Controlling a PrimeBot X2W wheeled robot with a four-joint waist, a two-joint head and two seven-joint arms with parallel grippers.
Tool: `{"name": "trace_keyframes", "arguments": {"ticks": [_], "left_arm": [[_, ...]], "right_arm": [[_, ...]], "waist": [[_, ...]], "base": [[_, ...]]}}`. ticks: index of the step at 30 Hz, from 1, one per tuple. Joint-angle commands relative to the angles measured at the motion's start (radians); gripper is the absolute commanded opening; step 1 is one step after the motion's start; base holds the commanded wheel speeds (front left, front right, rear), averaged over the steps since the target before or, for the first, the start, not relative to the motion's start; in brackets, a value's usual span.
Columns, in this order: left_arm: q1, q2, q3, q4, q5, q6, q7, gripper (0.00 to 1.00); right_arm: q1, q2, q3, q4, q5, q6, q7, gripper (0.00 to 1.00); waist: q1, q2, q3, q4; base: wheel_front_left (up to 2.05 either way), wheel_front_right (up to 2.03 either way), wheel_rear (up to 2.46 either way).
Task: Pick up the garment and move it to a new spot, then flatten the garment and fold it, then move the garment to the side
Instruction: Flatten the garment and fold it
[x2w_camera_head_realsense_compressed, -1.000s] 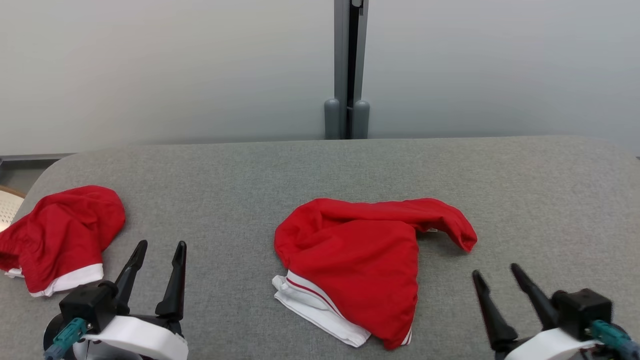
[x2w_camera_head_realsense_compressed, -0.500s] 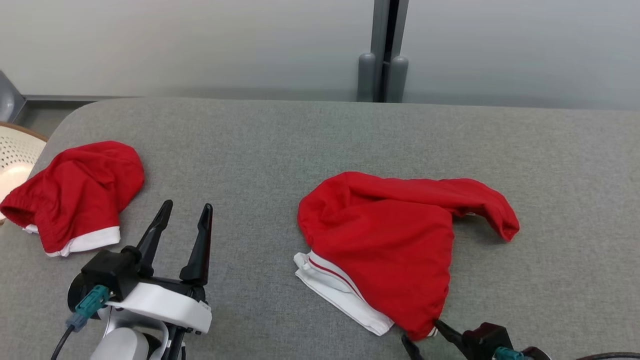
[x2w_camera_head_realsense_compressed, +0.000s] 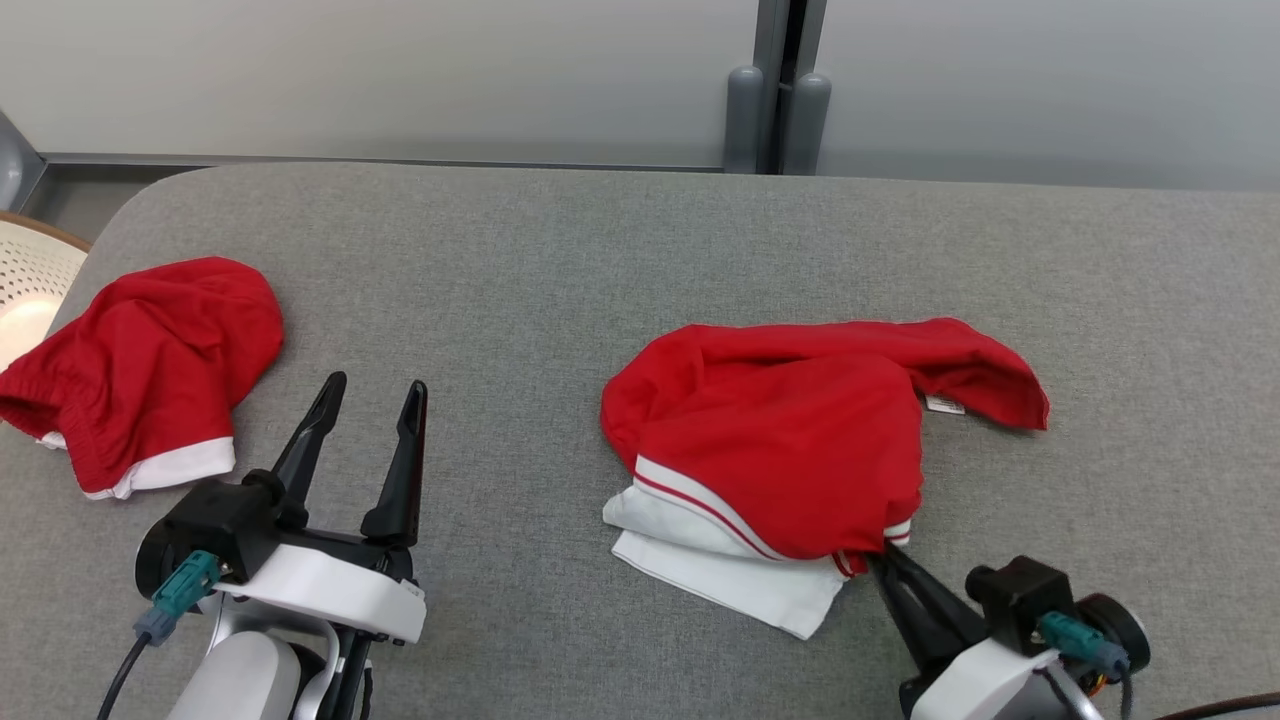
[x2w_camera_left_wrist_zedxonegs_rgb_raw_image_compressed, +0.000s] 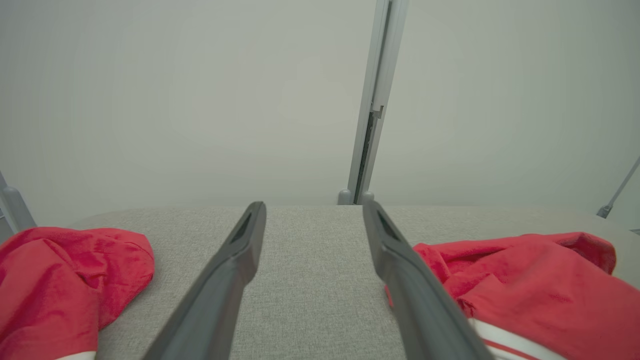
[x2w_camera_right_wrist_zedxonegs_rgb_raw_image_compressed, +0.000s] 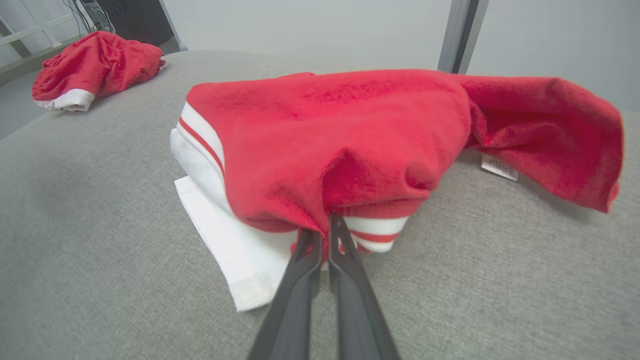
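Note:
The garment, red with white striped trim, lies crumpled in the middle of the grey padded table. My right gripper is shut on its near hem. The right wrist view shows the red cloth bunched and lifted a little above the pinched fingertips of that gripper, with a white layer spread beneath. My left gripper stands open over bare table, left of the garment, holding nothing. In the left wrist view its gripper is spread wide, the garment lying to its right.
A second red garment with a white band lies bunched at the table's left end, also seen as the second red garment far off. A pale perforated basket sits beyond the left edge. A grey post stands behind the table.
The head camera has tilted down and shifted. My right gripper came in to the garment's near hem and shut on it, bunching the cloth. The left gripper stayed open.

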Motion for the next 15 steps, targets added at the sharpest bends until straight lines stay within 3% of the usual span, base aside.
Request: {"name": "trace_keyframes", "arguments": {"ticks": [1, 8, 15], "left_arm": [[-0.011, 0.007, 0.001, 0.001, 0.007, -0.001, -0.005, 1.00], [-0.042, 0.001, -0.007, -0.006, 0.012, -0.004, -0.008, 1.00], [-0.084, -0.015, -0.024, 0.001, 0.015, -0.014, -0.010, 1.00]], "right_arm": [[-0.021, -0.009, -0.019, -0.032, 0.005, 0.000, -0.007, 0.00], [-0.095, -0.014, -0.139, -0.110, 0.017, 0.000, 0.029, 0.00], [-0.204, -0.019, -0.238, -0.015, 0.033, 0.000, 0.038, 0.00]], "waist": [[0.0000, 0.0000, -0.002, -0.004], [0.0000, 0.0000, 0.026, 0.004], [0.0000, 0.0000, 0.079, 0.024]], "base": [[0.00, 0.00, 0.00], [0.00, 0.00, 0.00], [0.00, 0.00, 0.00]]}}
